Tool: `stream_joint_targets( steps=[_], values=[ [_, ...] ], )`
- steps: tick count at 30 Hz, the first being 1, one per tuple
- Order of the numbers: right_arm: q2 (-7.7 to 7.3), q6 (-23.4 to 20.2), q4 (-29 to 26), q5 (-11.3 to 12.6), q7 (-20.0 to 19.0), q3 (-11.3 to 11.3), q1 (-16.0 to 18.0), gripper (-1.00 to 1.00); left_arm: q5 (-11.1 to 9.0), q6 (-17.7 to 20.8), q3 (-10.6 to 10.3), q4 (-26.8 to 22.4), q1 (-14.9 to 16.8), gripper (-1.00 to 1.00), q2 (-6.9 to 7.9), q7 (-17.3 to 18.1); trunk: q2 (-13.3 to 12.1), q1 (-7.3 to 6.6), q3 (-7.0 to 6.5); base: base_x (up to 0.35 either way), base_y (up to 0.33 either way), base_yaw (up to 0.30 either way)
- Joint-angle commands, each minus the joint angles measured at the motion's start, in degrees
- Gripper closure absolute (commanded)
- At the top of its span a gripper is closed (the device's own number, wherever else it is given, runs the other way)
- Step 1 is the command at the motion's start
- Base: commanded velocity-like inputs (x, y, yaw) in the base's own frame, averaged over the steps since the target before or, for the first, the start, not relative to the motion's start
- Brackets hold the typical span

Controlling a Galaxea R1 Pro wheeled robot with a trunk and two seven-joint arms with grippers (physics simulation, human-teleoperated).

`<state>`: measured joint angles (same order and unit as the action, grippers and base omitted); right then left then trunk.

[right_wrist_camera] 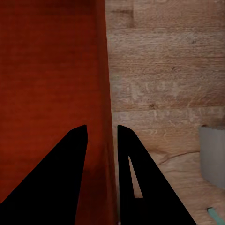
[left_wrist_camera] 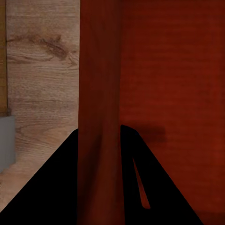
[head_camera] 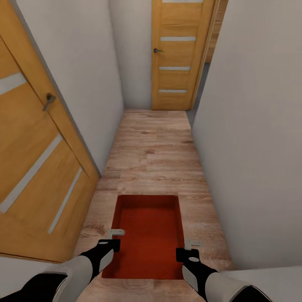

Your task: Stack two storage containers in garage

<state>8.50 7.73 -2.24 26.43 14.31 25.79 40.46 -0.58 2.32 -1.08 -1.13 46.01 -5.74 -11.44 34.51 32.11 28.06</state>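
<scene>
One red-orange open-top storage container (head_camera: 149,235) hangs low in front of me above a light wood plank hallway floor, held from both sides. My left gripper (head_camera: 114,238) is shut on its left wall. My right gripper (head_camera: 188,248) is shut on its right wall. The left wrist view has the ribbed container (left_wrist_camera: 173,70) beside the pinched wall, with the left gripper (left_wrist_camera: 99,136) straddling that wall. Through the right wrist camera the container (right_wrist_camera: 47,70) appears again, its wall running between the fingers of the right gripper (right_wrist_camera: 102,129).
I am in a narrow corridor with plain pale walls. A wooden door (head_camera: 37,167) stands close on the left. Another wooden door (head_camera: 176,54) closes the far end, with a gap (head_camera: 204,79) to its right. Wood floor (head_camera: 153,147) stretches ahead.
</scene>
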Motion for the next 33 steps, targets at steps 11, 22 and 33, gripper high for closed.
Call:
stream_joint_targets(
  steps=[11,22,33],
  values=[
    [-0.76,0.5,0.0,-0.1,0.2,2.8,0.1,1.0,-0.5,0.3,0.5,0.2,0.0,1.0,0.82,-2.0,0.1,0.05,0.05,0.322,0.088,0.0],
    [-0.76,0.5,0.0,-0.1,0.2,2.8,0.0,1.0,-0.5,0.2,0.5,0.2,0.0,1.0,0.82,-2.0,0.1,0.05,0.05,0.322,0.088,0.0],
    [-0.75,0.5,0.0,0.0,0.2,2.8,0.0,1.0,-0.5,0.2,0.5,0.2,0.0,1.0,0.82,-2.0,0.1,0.05,0.05,0.322,0.088,-0.064]
  ],
)
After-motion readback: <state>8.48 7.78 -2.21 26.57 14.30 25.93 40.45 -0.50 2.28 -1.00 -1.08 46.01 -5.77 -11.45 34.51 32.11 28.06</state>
